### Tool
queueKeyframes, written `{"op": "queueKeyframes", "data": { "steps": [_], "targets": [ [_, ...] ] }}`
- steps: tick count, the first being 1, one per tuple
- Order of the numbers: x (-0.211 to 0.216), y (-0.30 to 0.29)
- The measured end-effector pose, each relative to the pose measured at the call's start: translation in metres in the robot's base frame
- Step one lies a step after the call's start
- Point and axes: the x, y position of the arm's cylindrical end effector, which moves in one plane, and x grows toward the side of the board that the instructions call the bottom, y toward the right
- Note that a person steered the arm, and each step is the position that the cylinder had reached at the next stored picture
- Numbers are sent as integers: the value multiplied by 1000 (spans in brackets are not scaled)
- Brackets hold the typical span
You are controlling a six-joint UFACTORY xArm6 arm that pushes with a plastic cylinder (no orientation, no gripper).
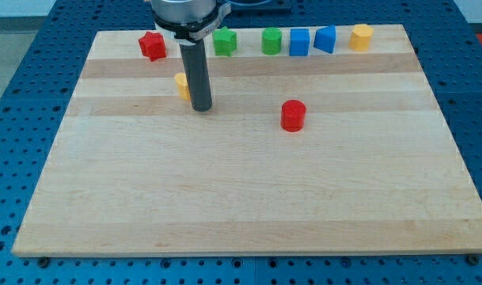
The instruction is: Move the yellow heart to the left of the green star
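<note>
Bright, even overhead light; no glare on the counter (248,198). Shadows soft and short: faint one at the foot of the rod, small one under the red cylinder (293,115). Focus sharp from near edge to far edge. Far corners converge slightly from perspective.

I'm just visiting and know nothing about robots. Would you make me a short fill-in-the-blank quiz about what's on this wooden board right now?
1. My tip rests just to the view's right of a partly hidden ____ block.
2. The red cylinder stands alone, to the view's ____ of my tip.
3. In the top row, the green star has the ____ star on its left.
4. The top row's rightmost block is ____.

Missing words: yellow; right; red; yellow
</note>
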Motion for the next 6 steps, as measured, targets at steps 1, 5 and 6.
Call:
{"op": "queueKeyframes", "data": {
  "steps": [1,5,6],
  "targets": [
    [0,0],
    [-17,-39],
    [-23,-39]
  ]
}}
